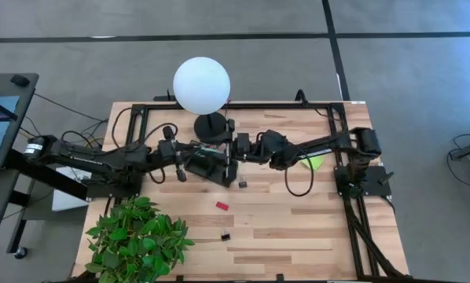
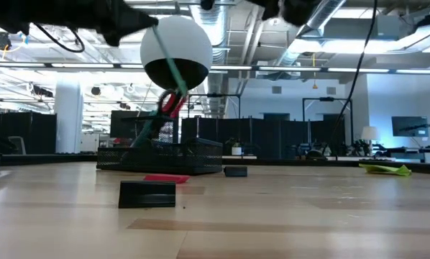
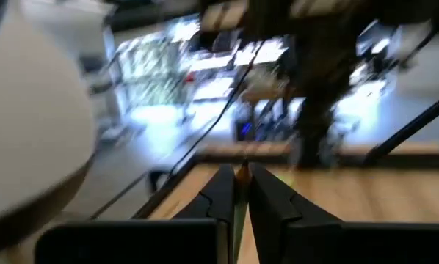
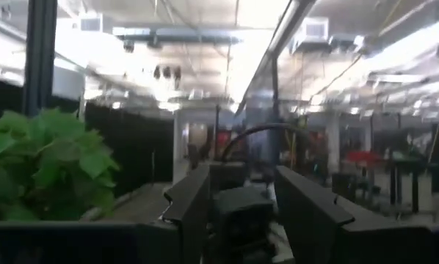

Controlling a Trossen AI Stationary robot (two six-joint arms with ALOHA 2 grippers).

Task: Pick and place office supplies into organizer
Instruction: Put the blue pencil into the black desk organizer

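The black mesh organizer (image 1: 210,167) (image 2: 161,159) sits in front of the lamp. Red-handled scissors (image 2: 170,101) stand in it, handles up. My left gripper (image 1: 188,159) (image 3: 241,192) hovers over the organizer's left part, shut on a light-green pen (image 2: 176,76). My right gripper (image 1: 236,149) (image 4: 241,198) is open, raised above the organizer's right side and pointing toward the table's left. Lying flat on the table are a red block (image 1: 222,206) (image 2: 166,178), a black clip (image 1: 225,235) (image 2: 147,194), a small black piece (image 1: 241,185) (image 2: 235,171) and the lime-green sticky pad (image 1: 315,163) (image 2: 385,168). My left gripper pinches the light-green pen near its upper end (image 3: 241,174) between its two shut fingers, and the pointed tip sticks out past them. In the low view the pen slants down from the gripper, its lower end (image 2: 189,105) near the scissors' handles above the organizer.
A lamp with a white globe (image 1: 201,85) on a round black base (image 1: 211,126) stands just behind the organizer. A leafy green plant (image 1: 137,240) fills the near left corner. Black frame rails (image 1: 243,104) run along the far and right sides. Bare wood (image 1: 298,228) lies near right.
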